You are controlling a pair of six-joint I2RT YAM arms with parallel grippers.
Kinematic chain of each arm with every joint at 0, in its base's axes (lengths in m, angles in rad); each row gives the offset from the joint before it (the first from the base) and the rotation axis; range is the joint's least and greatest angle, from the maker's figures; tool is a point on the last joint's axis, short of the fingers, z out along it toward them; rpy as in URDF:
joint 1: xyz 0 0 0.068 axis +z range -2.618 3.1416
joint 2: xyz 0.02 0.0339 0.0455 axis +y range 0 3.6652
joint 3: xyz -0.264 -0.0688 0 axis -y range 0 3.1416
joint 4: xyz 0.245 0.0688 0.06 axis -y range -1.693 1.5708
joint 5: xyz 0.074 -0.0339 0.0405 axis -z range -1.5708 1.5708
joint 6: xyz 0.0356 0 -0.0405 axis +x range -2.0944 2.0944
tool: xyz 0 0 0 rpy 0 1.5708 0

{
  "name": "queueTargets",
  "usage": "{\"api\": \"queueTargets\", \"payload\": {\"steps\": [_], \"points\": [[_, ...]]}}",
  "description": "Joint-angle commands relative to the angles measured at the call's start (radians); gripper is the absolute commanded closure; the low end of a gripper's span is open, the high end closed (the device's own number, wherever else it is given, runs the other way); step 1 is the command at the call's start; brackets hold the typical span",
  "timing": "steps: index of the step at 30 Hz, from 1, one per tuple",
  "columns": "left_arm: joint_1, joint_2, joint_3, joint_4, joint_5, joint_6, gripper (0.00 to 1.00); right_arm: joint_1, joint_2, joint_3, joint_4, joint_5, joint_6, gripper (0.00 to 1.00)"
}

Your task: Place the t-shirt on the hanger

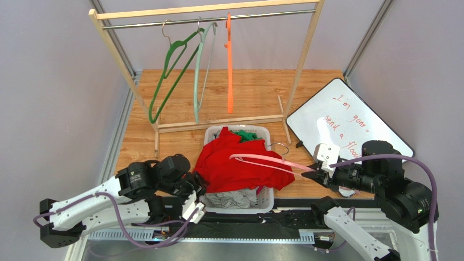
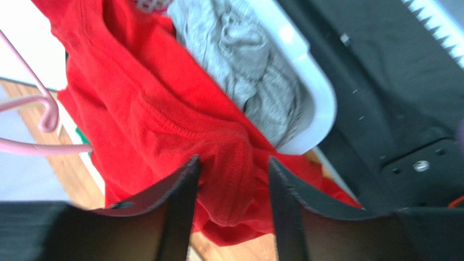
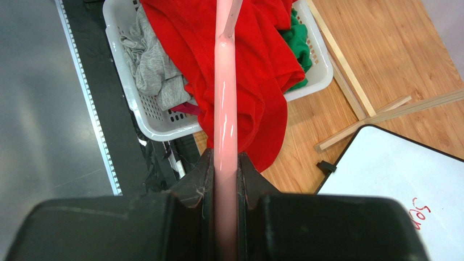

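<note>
The red t-shirt [image 1: 229, 168] is draped over the white basket [image 1: 265, 202] and hangs over its left and right rims. My right gripper [image 1: 315, 173] is shut on one end of the pale pink hanger [image 1: 267, 161], which reaches left over the t-shirt. The right wrist view shows the hanger [image 3: 225, 81] clamped in my gripper [image 3: 225, 155], above the t-shirt [image 3: 261, 65]. My left gripper [image 1: 195, 183] is at the t-shirt's left edge. In the left wrist view it [image 2: 233, 160] is open, with a fold of t-shirt [image 2: 152, 109] between the fingers. The hanger's tip [image 2: 32, 147] shows at the left.
A grey garment [image 1: 234, 198] and a green garment [image 1: 248, 136] lie in the basket. Behind stands a wooden rack [image 1: 302, 65] with dark green [image 1: 169, 70], mint [image 1: 199, 70] and orange [image 1: 229, 65] hangers. A whiteboard [image 1: 348, 119] lies at the right.
</note>
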Motion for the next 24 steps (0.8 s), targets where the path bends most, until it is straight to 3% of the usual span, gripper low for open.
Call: {"api": "queueTargets", "payload": {"steps": [1,3,4,6,10,11,15,20,24], "points": [[-0.007,0.023,-0.017,0.101,-0.102,0.055,0.55,-0.002,0.007,0.008,-0.153,-0.016,-0.007,1.0],[-0.004,0.018,-0.034,0.145,-0.142,0.028,0.62,-0.001,0.009,0.005,-0.153,-0.01,-0.015,1.0],[-0.003,0.009,-0.04,0.16,-0.155,-0.009,0.81,-0.001,0.007,0.002,-0.152,-0.007,-0.027,1.0],[0.011,-0.006,-0.051,0.256,-0.194,-0.099,0.99,-0.002,0.007,-0.003,-0.152,-0.004,-0.038,1.0],[0.169,0.004,-0.01,0.306,-0.121,-0.34,1.0,-0.001,0.01,-0.009,-0.132,0.002,-0.058,1.0],[0.272,0.018,0.015,0.293,-0.094,-0.445,1.0,-0.001,0.01,-0.009,-0.118,0.004,-0.061,1.0],[0.466,0.1,0.055,0.276,0.026,-0.65,1.0,-0.001,0.015,-0.017,-0.087,-0.008,-0.078,1.0],[0.548,0.207,0.107,0.262,0.032,-0.848,1.0,-0.001,0.032,-0.011,-0.078,-0.027,-0.101,1.0],[0.574,0.203,0.107,0.271,0.025,-0.92,0.92,-0.002,0.038,0.012,-0.08,-0.07,-0.078,1.0]]}}
